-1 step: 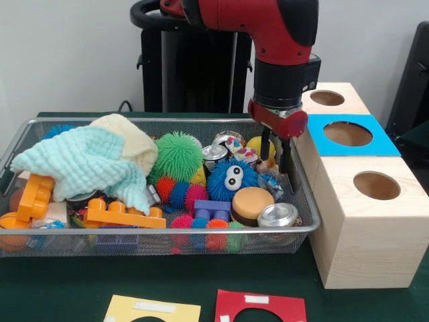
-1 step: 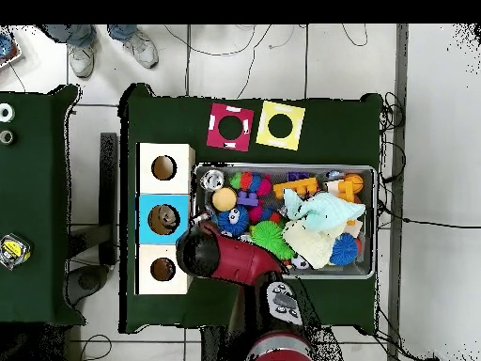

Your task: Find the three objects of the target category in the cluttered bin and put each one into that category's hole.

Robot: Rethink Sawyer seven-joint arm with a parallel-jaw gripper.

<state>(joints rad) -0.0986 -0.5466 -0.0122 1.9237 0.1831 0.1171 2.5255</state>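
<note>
Search is my step: my gripper point(image 1: 277, 155) hangs with fingers parted and empty over the right end of the wire bin point(image 1: 20, 137), beside the blue-topped hole point(image 1: 347, 133), so next I must choose a target below.

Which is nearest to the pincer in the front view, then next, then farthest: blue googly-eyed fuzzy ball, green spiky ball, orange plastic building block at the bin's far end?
Measured from the pincer in the front view:
1. Blue googly-eyed fuzzy ball: just beside and below it, mid-bin.
2. Green spiky ball: farther along, at the bin's centre.
3. Orange plastic building block: at the opposite end of the bin, under the mint cloth's edge.
</note>
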